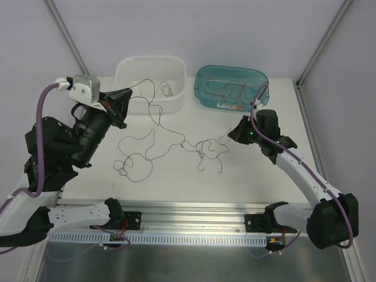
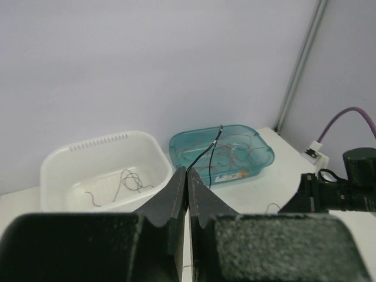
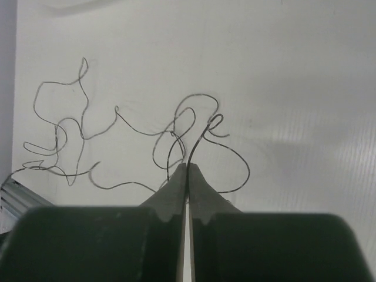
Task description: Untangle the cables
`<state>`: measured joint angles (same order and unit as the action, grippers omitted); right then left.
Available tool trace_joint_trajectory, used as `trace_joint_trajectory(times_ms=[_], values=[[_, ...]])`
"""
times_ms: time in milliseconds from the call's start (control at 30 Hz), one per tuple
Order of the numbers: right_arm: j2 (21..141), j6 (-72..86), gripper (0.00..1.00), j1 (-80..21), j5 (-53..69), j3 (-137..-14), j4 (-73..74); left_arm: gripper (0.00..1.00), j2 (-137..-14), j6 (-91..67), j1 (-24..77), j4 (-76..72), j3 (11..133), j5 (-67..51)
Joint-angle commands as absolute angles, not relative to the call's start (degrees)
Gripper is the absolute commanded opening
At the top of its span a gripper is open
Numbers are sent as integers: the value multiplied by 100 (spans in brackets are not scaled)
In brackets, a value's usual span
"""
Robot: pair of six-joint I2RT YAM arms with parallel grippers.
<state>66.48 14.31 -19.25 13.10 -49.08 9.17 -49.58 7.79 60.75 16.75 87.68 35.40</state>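
Cables (image 1: 200,147), top view: thin dark strands sprawl over the counter (image 1: 264,182) in front of the white tub (image 1: 150,60), with the main knot front-right of it. One strand rises to the tub's front-left corner, where the left claw (image 1: 130,97) is clamped on it, up off the counter. The right claw (image 1: 232,134) sits low, well to the front-right of the white tub, at the knot's right end. A few loose strands lie inside the white tub, and more reddish ones in the teal tub (image 1: 232,69) just right of it. Left wrist view: claw tips are pressed together on a black strand that runs up and right, past the white tub's right end, across the teal tub. Right wrist view: tips are closed, pinching a dark strand, and the remaining loops lie flat on the counter, mostly left of the tips.
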Motion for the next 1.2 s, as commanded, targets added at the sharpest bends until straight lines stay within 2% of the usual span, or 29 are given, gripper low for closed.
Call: trace_joint_trajectory(times_ms=[0, 133, 233, 600, 633, 767, 833, 867, 1167], values=[[6724, 1459, 1, -1942, 1214, -4546, 1370, 0, -5386, 1483, 6056, 1635, 9279, 3981], [6715, 1546, 1, -1715, 275, -4097, 1924, 0, -5835, 2168, 5863, 1661, 10044, 4332], [6583, 1748, 1, -1320, 36, -3667, 2083, 0, -6082, 2461, 5337, 1722, 10344, 4342], [5889, 1679, 1, -528, -527, -3885, 2759, 0, -6696, 460, 1989, 2635, 9826, 1955], [5810, 1670, 1, -379, -484, -3859, 2777, 0, -6749, 327, 1369, 2689, 9887, 1795], [5634, 1705, 1, 165, -221, -3674, 2769, 0, -7110, 18, 266, 3032, 10518, 1433], [5564, 1766, 1, 710, 286, -3560, 2681, 0, -7242, -377, -365, 3128, 10643, 1206], [5511, 1758, 1, 1156, 568, -3533, 2672, 0, -7251, -856, -1013, 3138, 10609, 830], [5791, 1558, 2, 1433, 1449, -3673, 2392, 0, -7392, -1459, -1371, 3120, 10766, -332]])
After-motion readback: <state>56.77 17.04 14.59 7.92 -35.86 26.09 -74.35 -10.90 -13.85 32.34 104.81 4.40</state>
